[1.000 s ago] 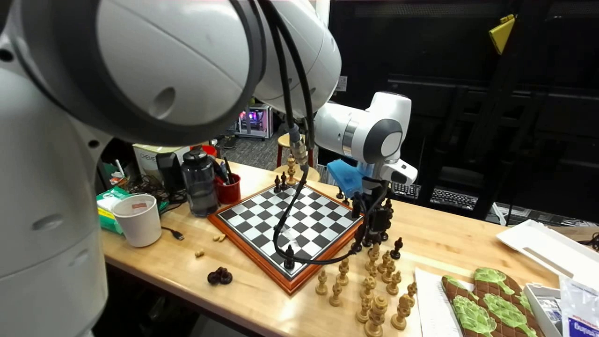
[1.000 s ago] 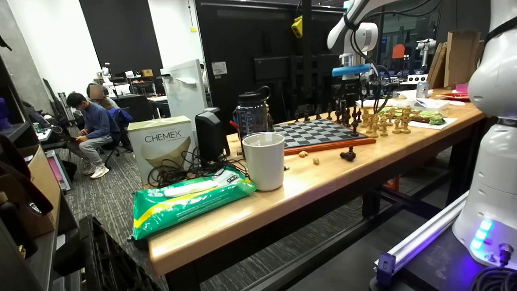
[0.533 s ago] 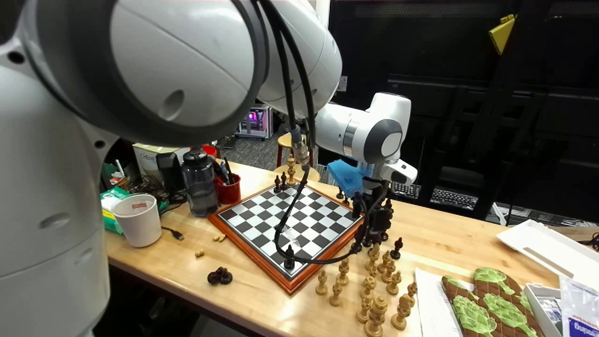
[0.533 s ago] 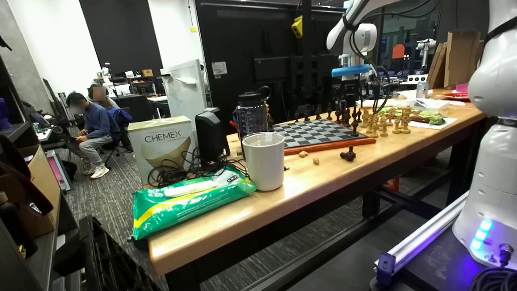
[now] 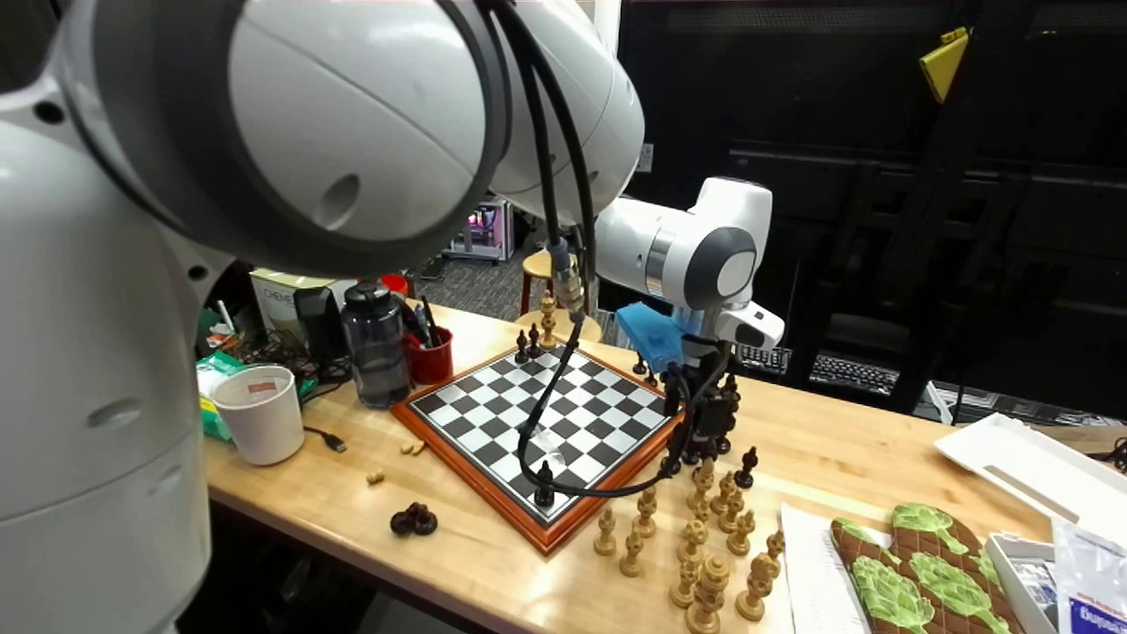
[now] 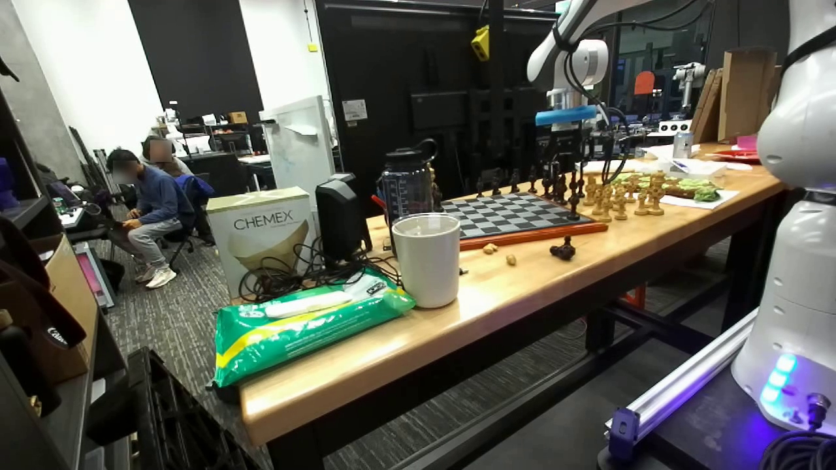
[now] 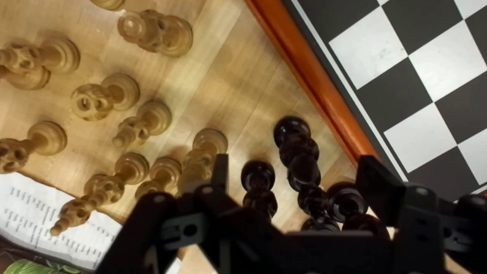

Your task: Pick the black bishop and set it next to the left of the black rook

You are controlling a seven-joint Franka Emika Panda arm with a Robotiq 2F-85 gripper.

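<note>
Several black chess pieces (image 7: 258,176) showed between the widely spread fingers (image 7: 376,186) of the gripper (image 7: 298,171).
In the wrist view it gripped none, contact unclear; which was the black bishop could not be told. In both exterior views it hung over black chess pieces beside the chessboard (image 5: 493,418).

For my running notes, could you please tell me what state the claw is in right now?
Claw: open, jaws apart; black chess pieces show between them in the wrist view, none visibly gripped.
</note>
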